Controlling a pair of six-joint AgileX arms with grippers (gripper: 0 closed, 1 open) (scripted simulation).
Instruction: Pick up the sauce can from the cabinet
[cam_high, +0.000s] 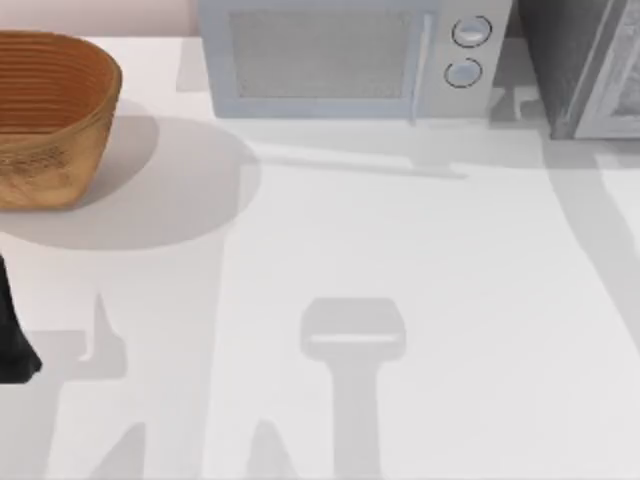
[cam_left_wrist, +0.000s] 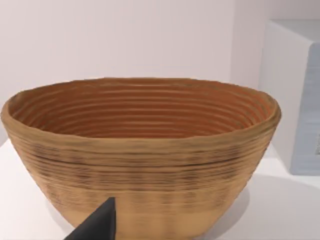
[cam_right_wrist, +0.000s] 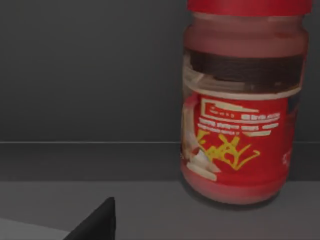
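Red-lidded sauce can (cam_right_wrist: 245, 107), upright on the dark cabinet (cam_high: 580, 70) shelf. We judge it rigid, smooth, moderately light; best gripped mid-label. Our right gripper (cam_right_wrist: 95, 222) sits near; opening: we cannot tell, nothing held. Left arm parked facing the basket (cam_left_wrist: 142, 150).

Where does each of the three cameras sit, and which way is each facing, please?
Top view: above the table, looking down on basket, microwave, cabinet; left arm at the left edge.
Left wrist view: faces the basket; a dark left pincer finger shows.
Right wrist view: faces the sauce can on a dark shelf; a right pincer finger shows.
Shared: basket, microwave.
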